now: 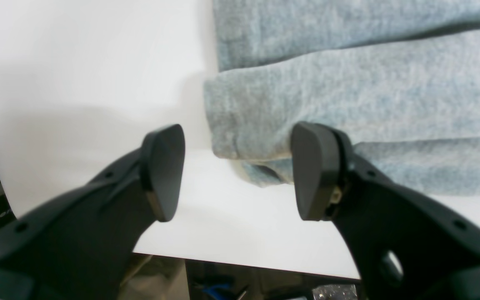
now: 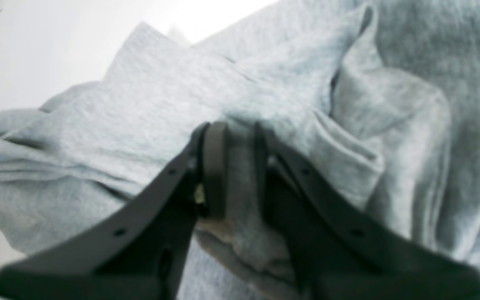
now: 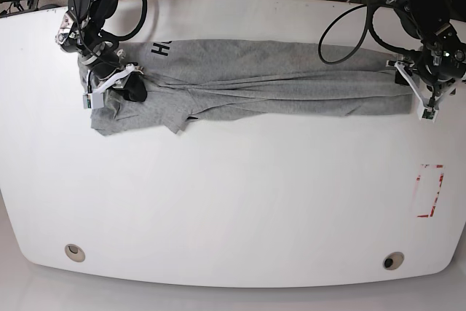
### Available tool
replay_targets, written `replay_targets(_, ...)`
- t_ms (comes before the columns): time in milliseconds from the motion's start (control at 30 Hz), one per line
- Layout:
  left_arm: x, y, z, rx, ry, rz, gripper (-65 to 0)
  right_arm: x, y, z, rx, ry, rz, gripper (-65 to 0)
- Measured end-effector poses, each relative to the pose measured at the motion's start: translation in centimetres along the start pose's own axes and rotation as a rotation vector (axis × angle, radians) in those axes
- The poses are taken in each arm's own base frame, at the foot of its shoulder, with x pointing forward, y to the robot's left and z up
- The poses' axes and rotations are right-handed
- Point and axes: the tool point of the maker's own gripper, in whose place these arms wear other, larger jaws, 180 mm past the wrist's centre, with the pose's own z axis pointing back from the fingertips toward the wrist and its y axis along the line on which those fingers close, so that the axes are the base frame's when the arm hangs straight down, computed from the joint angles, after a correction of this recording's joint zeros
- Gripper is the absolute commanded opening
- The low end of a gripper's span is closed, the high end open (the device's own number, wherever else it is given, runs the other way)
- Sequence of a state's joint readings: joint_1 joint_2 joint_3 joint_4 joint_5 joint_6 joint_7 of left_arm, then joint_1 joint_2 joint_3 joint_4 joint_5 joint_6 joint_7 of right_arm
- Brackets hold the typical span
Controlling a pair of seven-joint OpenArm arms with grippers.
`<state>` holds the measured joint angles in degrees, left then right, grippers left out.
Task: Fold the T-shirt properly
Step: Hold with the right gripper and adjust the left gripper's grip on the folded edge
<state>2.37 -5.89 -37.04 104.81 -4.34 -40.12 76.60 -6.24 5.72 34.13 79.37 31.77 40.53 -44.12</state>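
The grey T-shirt (image 3: pixel 255 81) lies stretched in a long, wrinkled band across the far half of the white table (image 3: pixel 233 194), with black letters (image 3: pixel 162 50) showing near its left end. My right gripper (image 2: pixel 238 166), at the left in the base view (image 3: pixel 135 91), is shut on a bunched fold of the T-shirt (image 2: pixel 140 104). My left gripper (image 1: pixel 240 173) is open at the shirt's other end (image 3: pixel 410 87). A folded corner of the T-shirt (image 1: pixel 348 83) lies just beyond its fingertips and partly between them; the pads (image 1: pixel 163 171) are apart from the cloth.
A red rectangular mark (image 3: pixel 429 191) sits near the table's right edge. Two round holes (image 3: pixel 73 251) (image 3: pixel 393 260) are near the front edge. Cables and gear lie behind the table. The table edge (image 1: pixel 244 262) runs just below my left gripper.
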Motion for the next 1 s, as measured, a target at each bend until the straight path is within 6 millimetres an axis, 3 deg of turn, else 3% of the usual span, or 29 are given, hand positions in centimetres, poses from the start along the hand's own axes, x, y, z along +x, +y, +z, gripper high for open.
replay_targets(167, 0.1, 0.3, 0.5, -0.059, -0.078, 0.093, -17.1, 0.0, 0.0, 0.0, 0.001, 0.000, 0.001, -53.4)
replay_targets(300, 0.1, 0.0, 0.3, -0.118, -0.094, 0.124, -16.4, 0.0, 0.0, 0.0, 0.001, 0.001, 0.002, -53.4)
replay_targets(533, 2.4, 0.5, 1.1, -0.214, -0.212, 0.127, -14.6, -0.1, 0.0, 0.0, 0.002, 0.011, 0.002, -53.4)
replay_targets(667, 1.9, 1.1, 0.3, -0.301, -0.231, 0.205, -14.4, -0.1, 0.1, 0.0, 0.003, 0.013, 0.002, -53.4)
replay_targets(833, -0.6, 2.7, -1.6, -0.331, -0.155, 0.307, -14.4, -0.2, 0.1, 0.0, 0.003, 0.015, 0.004, -53.4)
replay_targets(1000, -0.1, 2.5, -2.9, -0.393, -0.184, 0.371, -14.4, -0.2, 0.1, 0.0, 0.004, 0.015, 0.003, -53.4)
